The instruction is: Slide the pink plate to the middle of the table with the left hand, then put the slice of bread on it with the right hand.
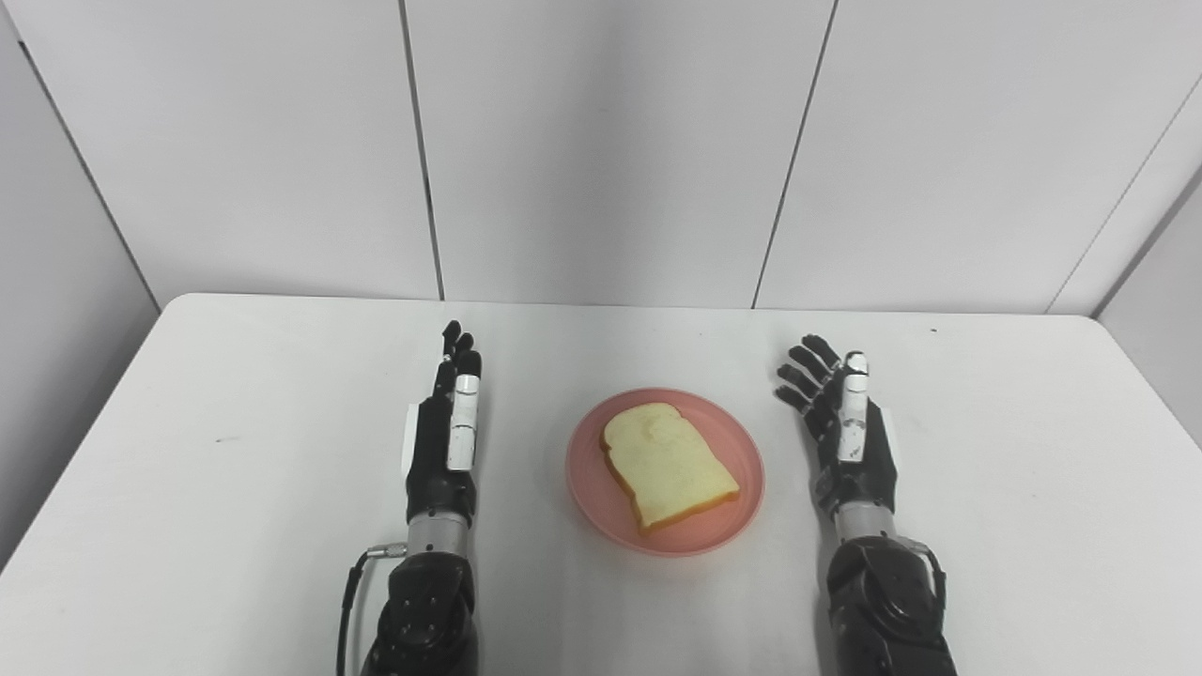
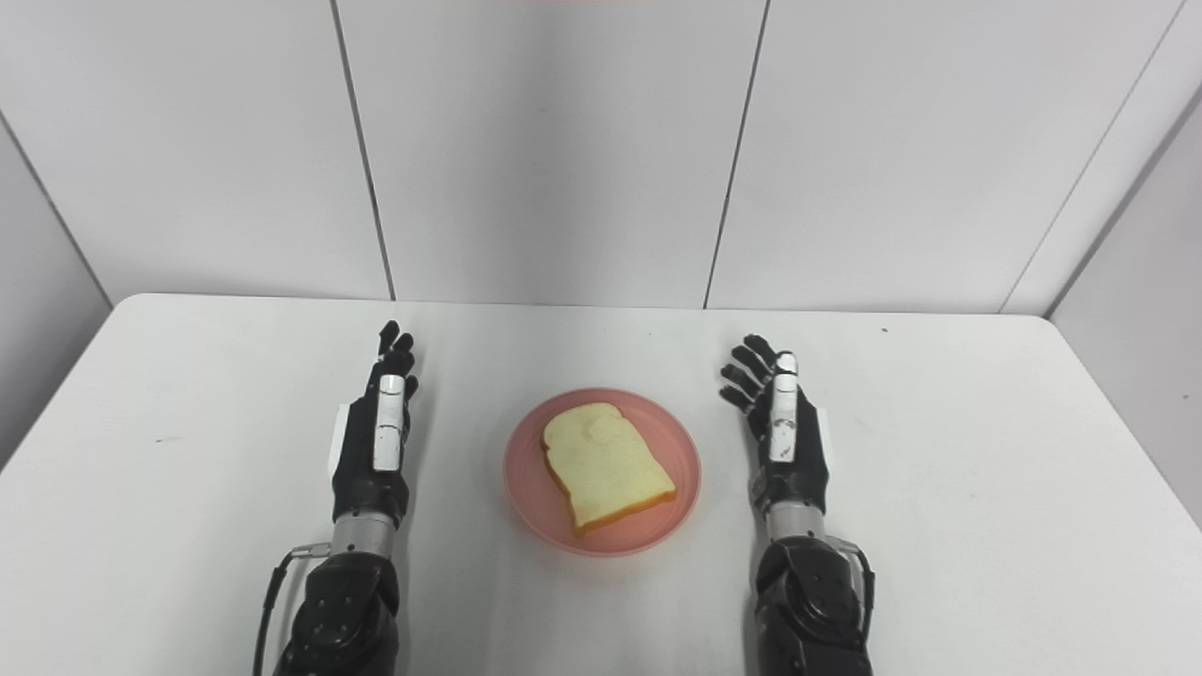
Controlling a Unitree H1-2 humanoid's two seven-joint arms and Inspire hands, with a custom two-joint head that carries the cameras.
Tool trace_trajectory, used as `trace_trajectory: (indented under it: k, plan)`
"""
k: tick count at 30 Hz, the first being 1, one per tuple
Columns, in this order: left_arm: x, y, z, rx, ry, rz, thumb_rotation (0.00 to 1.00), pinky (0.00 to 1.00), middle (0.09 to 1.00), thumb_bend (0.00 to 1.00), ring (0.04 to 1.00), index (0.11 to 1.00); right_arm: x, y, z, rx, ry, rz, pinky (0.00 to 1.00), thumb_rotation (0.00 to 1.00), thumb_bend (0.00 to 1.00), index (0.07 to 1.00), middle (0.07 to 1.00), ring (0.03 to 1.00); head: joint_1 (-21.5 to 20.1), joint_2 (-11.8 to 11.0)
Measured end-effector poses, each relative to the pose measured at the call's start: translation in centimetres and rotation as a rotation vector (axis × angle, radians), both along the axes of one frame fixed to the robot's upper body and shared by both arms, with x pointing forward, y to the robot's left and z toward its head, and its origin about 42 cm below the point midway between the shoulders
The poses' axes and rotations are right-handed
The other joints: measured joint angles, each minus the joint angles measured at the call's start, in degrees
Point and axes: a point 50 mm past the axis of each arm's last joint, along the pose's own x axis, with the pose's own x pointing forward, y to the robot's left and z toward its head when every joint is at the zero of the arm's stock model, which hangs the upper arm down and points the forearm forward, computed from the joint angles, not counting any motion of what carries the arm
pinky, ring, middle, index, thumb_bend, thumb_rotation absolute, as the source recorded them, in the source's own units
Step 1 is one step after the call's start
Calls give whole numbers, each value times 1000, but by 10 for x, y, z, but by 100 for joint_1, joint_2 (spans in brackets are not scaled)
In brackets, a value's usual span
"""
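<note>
The white table (image 1: 235, 488) has rounded far corners and runs back to a grey panelled wall (image 1: 601, 141). A pink plate (image 1: 723, 522) lies directly on it around the middle, a little toward the near edge, with bare tabletop all round it on the left, right and far sides. The surface carries a few small dark specks, one out on the left (image 1: 218, 438) and one near the far right corner (image 1: 932, 330).
</note>
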Motion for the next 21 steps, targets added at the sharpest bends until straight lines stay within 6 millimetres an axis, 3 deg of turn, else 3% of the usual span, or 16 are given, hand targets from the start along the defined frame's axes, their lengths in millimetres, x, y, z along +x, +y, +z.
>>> trace_trajectory:
  k: [8, 21]
  plan:
    - [-6, 9, -4, -24, 33, 23, 970, 1000, 961, 919, 962, 959, -5, 4, -1, -14, 7, -21, 789, 1000, 850, 792, 807, 814, 26, 44]
    - [-6, 9, -5, -26, 34, 27, 941, 954, 945, 918, 944, 943, -8, 10, 0, -68, 33, -28, 770, 1000, 801, 802, 811, 810, 18, 53]
